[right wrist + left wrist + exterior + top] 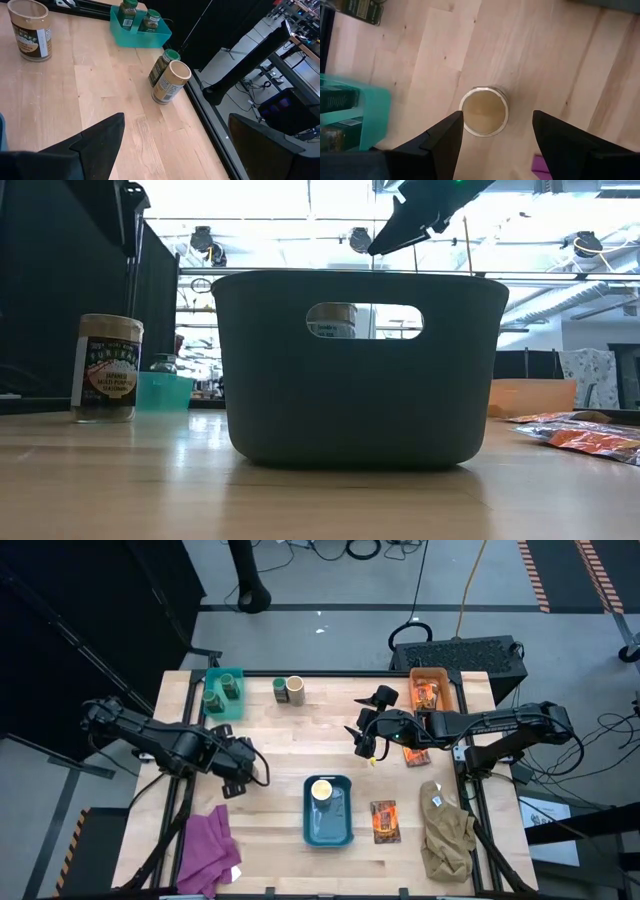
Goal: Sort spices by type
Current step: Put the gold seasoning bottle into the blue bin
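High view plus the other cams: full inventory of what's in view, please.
Green jars: 3, green; two in the teal bin, one near the table's far edge.
Cream-top jars: 3, cream-yellow tops; one touching that lone green jar, one in the blue bin, one standing on the table under the left gripper.
Packets: orange and black; one beside the blue bin, one under the right arm, more in the orange bin, count unclear.
Purple cloth: 1, near-left corner.
Khaki cloth: 1, near-right corner.
Left gripper: open, above a jar.
Right gripper: open, raised over mid-table.
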Motion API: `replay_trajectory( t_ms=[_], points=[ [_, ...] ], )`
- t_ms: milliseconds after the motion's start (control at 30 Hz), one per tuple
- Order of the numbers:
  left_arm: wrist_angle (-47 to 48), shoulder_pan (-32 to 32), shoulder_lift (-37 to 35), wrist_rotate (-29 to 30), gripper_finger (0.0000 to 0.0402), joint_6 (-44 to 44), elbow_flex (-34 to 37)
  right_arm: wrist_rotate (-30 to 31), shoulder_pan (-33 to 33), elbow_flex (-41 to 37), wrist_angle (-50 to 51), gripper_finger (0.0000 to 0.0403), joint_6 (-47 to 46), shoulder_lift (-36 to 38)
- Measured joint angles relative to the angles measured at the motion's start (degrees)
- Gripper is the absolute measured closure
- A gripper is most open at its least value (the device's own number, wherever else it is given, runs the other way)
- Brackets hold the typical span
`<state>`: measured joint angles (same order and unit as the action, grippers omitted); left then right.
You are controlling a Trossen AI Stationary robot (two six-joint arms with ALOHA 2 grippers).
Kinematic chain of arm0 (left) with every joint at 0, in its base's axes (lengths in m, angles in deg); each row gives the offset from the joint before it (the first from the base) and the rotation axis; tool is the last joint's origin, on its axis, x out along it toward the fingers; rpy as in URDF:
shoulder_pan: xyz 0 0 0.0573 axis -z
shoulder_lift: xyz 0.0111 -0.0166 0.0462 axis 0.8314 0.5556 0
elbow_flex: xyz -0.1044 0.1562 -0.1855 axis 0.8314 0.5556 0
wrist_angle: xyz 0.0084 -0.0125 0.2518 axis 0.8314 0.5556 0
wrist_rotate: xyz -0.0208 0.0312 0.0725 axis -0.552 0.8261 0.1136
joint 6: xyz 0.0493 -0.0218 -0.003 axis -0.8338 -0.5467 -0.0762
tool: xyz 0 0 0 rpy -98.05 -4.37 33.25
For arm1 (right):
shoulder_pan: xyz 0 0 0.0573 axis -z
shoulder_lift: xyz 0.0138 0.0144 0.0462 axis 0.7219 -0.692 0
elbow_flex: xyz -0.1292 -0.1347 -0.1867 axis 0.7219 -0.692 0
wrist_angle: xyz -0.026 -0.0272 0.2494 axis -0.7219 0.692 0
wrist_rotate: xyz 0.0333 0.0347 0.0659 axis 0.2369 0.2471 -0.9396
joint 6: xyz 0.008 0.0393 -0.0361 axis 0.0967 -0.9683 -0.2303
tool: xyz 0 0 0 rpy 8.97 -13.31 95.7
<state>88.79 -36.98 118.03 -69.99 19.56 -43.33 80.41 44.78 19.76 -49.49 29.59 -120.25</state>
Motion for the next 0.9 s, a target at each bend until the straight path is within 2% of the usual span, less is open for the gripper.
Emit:
replay_trajectory(
  t_ms=[367,567,733,833,900],
  points=[
    [-0.1,1.2,0.0,-2.1,0.0157,-0.4,0.0,-0.1,0.0,0.0,0.0,0.0064,0.0,0.0],
    [-0.8,1.9,0.0,-2.1,0.0153,-0.1,0.0,-4.6,0.1,0.0,-0.2,0.0064,-0.2,0.0],
    [-0.8,2.3,0.0,-1.4,0.0104,0.0,0.1,-4.5,0.1,0.0,-0.2,0.0064,-0.2,0.0],
    [0.6,2.1,0.0,5.5,0.0073,4.2,0.4,-4.5,0.1,0.0,-0.2,0.0064,-0.2,0.0],
    [1.6,1.9,0.0,7.1,0.0061,4.5,0.4,-4.5,0.1,0.0,-0.2,0.0064,-0.2,0.0]
  ],
)
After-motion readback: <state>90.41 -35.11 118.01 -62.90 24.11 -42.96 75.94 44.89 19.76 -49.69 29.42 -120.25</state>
